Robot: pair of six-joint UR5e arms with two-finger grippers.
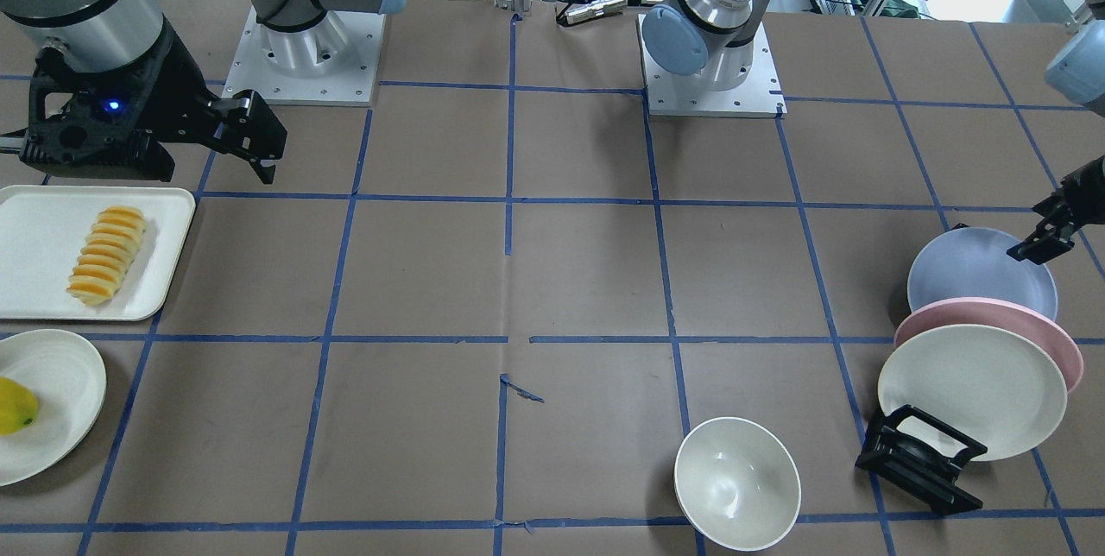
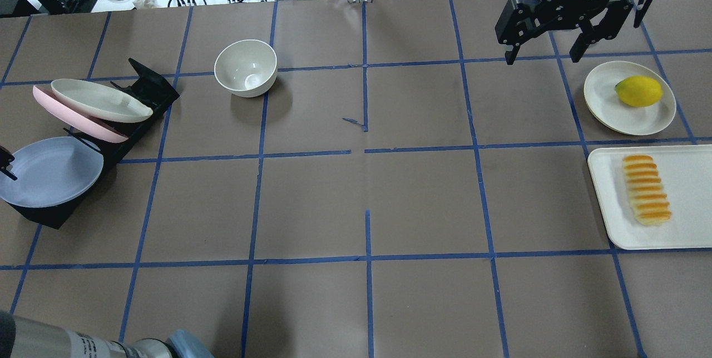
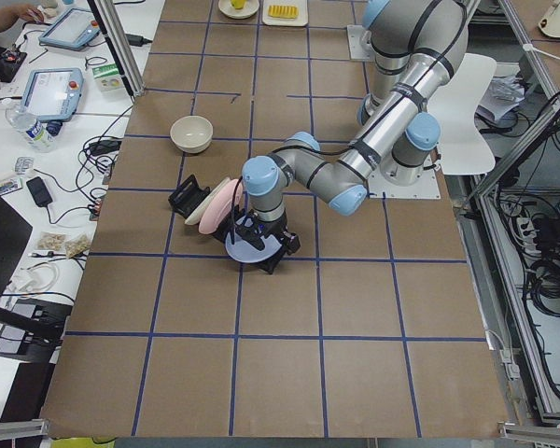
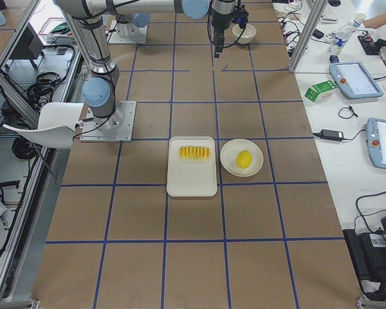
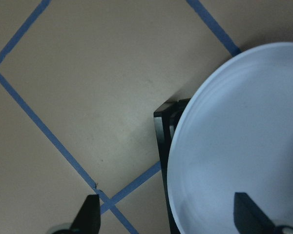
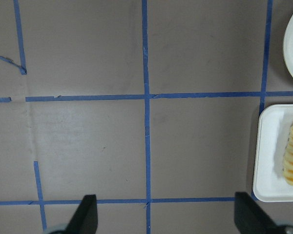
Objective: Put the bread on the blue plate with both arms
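Overhead exterior: we read "2F Adaptive" on the right pincer (image 2: 542, 59) — released, like the left pincer (image 5: 168, 214) — one bread (image 2: 646, 190), one blue plate (image 2: 50, 172).

Brown paper-covered counter (image 2: 423, 202) divided into large squares by blue tape lines (image 2: 423, 150). Resting directly on it: a white rectangular tray (image 2: 609, 202) at the robot's right edge, a cream plate (image 2: 603, 94) just beyond the tray, a white bowl (image 2: 245, 68) and a black plate rack (image 2: 150, 88) on the robot's left.
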